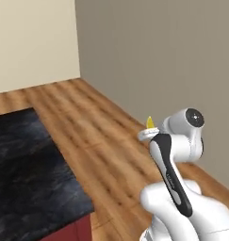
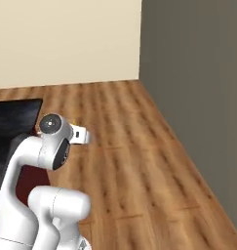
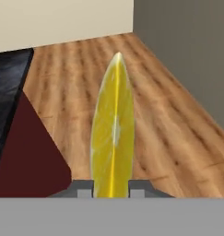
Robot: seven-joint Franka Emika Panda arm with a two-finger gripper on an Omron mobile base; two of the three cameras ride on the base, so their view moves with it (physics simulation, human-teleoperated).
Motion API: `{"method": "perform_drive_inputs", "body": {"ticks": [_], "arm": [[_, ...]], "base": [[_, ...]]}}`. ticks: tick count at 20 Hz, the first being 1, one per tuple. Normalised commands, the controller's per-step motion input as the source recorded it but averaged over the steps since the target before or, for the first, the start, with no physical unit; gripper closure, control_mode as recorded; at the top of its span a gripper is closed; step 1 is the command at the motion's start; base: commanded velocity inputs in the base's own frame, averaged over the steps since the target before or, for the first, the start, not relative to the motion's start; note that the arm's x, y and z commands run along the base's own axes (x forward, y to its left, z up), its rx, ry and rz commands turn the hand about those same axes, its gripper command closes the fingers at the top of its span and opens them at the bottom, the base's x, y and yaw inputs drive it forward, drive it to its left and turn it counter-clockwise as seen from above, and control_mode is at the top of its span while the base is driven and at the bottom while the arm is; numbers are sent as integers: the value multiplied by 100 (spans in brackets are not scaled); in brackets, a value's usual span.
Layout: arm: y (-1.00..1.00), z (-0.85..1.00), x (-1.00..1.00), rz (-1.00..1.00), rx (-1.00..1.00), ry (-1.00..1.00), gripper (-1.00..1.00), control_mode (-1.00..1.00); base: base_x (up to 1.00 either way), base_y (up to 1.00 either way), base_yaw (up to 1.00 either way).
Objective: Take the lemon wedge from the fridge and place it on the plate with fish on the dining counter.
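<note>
Gripper (image 3: 111, 193): fingers pinch the base of the lemon wedge from both sides
Lemon wedge (image 3: 112, 133): upright, pointed tip away from the hand, carried above the wooden floor (image 3: 168, 120), right of the dining counter
Dining counter (image 1: 26, 169): glossy black top, dark red base, its corner near the arm
Wall (image 2: 198, 73): grey, well right of the counter

No text, label or number can be read — none anywhere.
</note>
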Motion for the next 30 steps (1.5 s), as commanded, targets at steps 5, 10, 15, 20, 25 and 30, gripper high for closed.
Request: {"method": "perform_drive_inputs", "body": {"ticks": [5, 10, 15, 20, 25, 30], "arm": [[0, 0, 0, 0, 0, 0, 100, 100], [0, 0, 0, 0, 0, 0, 100, 100], [0, 0, 0, 0, 0, 0, 100, 100], [0, 0, 0, 0, 0, 0, 100, 100], [0, 0, 0, 0, 0, 0, 100, 100], [0, 0, 0, 0, 0, 0, 100, 100]], "base": [[100, -19, 46], [100, -61, 36], [100, -11, 57], [100, -10, 67], [100, -38, 57], [100, -61, 48]]}}
